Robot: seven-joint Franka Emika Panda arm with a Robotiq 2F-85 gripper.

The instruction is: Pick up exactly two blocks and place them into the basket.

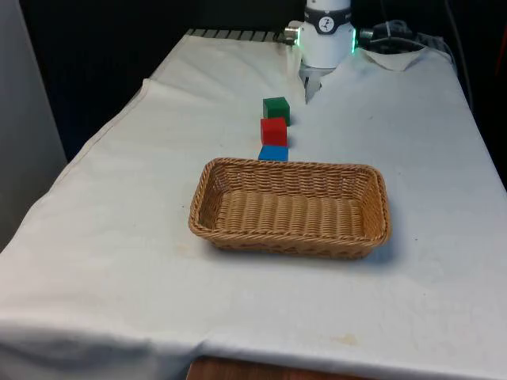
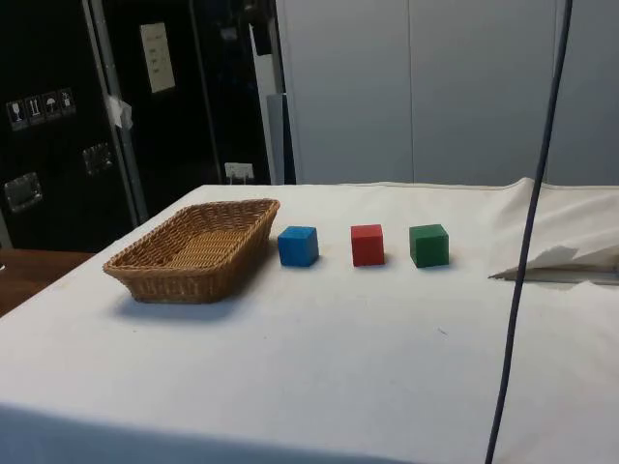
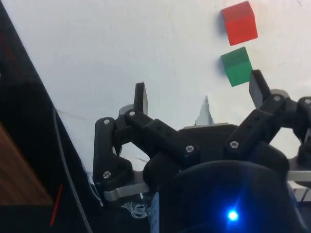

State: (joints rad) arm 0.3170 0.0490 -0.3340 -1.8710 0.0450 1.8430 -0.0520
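We see a table under a white cloth that hangs over its edges. On the cloth rests a wicker basket, lying crosswise near the table's middle. Just beyond the basket's far rim we find three blocks in a straight row running toward the far edge: blue nearest the basket, then red, then green, each set a little apart from the next.
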